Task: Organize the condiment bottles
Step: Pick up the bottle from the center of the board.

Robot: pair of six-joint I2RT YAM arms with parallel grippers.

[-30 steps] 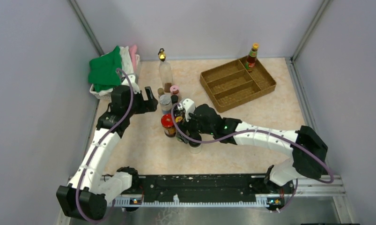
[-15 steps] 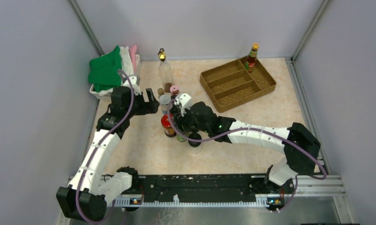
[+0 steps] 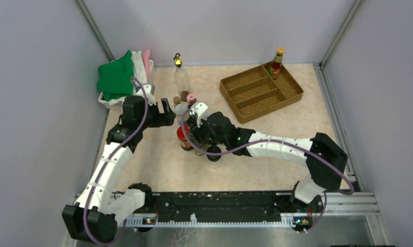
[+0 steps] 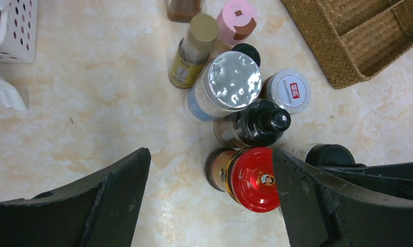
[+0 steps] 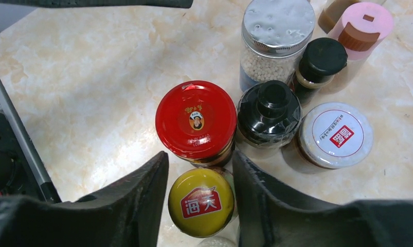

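status: the right arm has advanced left into the bottle cluster over the last second, and the right fingers have narrowed from a wide spread to a close bracket around the yellow-capped bottle. both finger edges meet the cap outline in the wrist view. whether a firm pinch is made cannot be told.

the left fingers remain spread wide and hold nothing. they hang over the left side of the cluster, with the red-lidded glass jar just inside the right-hand finger.

location of task items: the yellow-capped bottle stands on the marbled bench at the near edge of the cluster, touching or just beside the red-lidded glass jar. the black-capped dark bottle, silver-lidded jar and white-lidded jar are packed just beyond it. the woven brown compartmented tray lies to the far right, well apart, with one orange-topped sauce bottle standing in its far corner.

meaning: the pick of the yellow-capped bottle appears to be in hand, and most bottles are not yet sorted. neighbours stand tight, so a straight vertical lift is advised.
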